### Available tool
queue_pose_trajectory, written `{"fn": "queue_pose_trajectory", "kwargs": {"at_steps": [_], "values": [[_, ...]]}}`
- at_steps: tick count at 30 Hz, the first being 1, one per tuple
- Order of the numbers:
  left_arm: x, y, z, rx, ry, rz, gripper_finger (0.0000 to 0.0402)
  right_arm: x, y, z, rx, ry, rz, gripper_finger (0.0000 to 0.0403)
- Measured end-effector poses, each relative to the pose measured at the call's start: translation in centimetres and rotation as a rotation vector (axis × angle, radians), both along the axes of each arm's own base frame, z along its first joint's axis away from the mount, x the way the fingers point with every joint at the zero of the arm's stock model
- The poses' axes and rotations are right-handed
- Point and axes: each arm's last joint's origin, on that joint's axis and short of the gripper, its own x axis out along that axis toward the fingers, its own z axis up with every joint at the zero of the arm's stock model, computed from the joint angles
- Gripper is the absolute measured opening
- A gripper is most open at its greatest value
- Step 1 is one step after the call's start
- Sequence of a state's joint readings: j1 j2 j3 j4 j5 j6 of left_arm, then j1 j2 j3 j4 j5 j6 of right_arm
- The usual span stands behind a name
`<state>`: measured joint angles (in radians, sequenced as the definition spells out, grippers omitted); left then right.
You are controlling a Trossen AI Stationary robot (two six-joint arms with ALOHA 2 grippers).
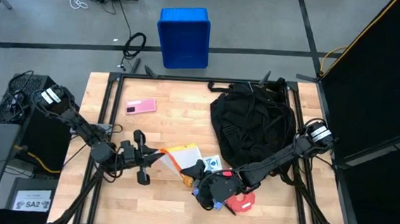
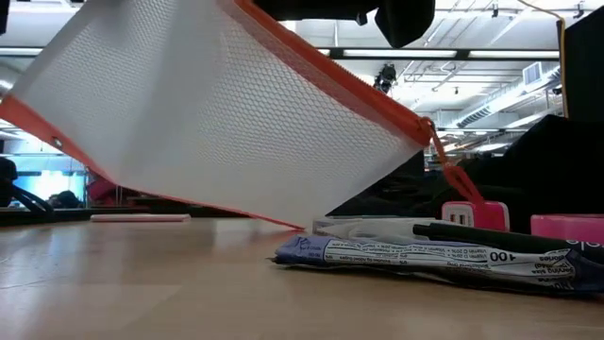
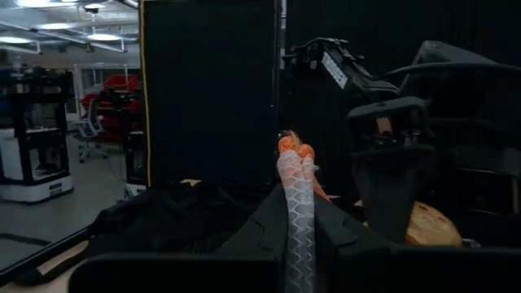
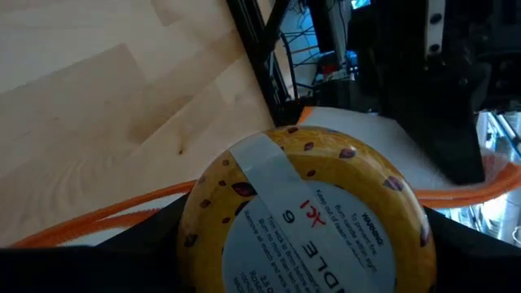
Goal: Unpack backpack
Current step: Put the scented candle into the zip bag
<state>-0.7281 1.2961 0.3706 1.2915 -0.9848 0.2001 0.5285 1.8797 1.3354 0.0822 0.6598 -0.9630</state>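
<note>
The black backpack (image 1: 255,126) lies on the table's right half, and no gripper touches it. My left gripper (image 1: 146,159) reaches in from the table's left and is shut on a white mesh pouch with orange trim (image 1: 180,157) (image 2: 217,113). My right gripper (image 1: 207,190) comes from the right, near the front edge, and is closed on a round yellow tin with a white label (image 4: 305,220). That tin also shows in the left wrist view (image 3: 431,226). In the high view the gripper hides part of it. My left gripper pinches the pouch's flat sides (image 3: 298,244) between its two fingers, coming about level from the table's left. The pouch stands edge-on between them and is raised and tilted. Its low corner (image 2: 300,225) is at or just above the tabletop. My right gripper holds the tin by its round side wall (image 4: 191,236), one finger (image 4: 155,244) on each side. The labelled flat face is turned toward the wrist. The tin is held above the wood; its underside does not show.
A blue-and-white printed packet (image 2: 406,253) (image 1: 212,162) and a black pen (image 2: 472,234) lie near the front. A red item (image 1: 240,201) is beside my right gripper, a pink flat item (image 1: 141,106) sits far left, and a blue crate (image 1: 184,37) stands on the floor beyond the table.
</note>
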Motion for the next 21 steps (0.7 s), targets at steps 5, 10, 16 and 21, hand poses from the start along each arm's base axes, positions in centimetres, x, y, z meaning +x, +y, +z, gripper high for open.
{"fn": "queue_pose_trajectory", "kwargs": {"at_steps": [5,10,16,21], "values": [[0.6,0.7,0.0,-0.029,-0.022,-0.004,0.0,0.0,0.0,0.0,-0.002,0.003,0.01,0.0258],[1.1,1.2,0.1,-0.04,-0.048,-0.048,0.0,0.1,-0.2,0.0,-0.002,0.004,0.004,0.0258],[1.7,0.9,1.1,-0.029,-0.068,-0.088,0.0,0.8,-1.7,0.0,0.018,0.001,-0.041,0.0258],[2.4,0.4,1.6,-0.002,-0.034,-0.098,0.0,1.4,-3.0,-0.2,0.031,0.007,-0.09,0.0258]]}}
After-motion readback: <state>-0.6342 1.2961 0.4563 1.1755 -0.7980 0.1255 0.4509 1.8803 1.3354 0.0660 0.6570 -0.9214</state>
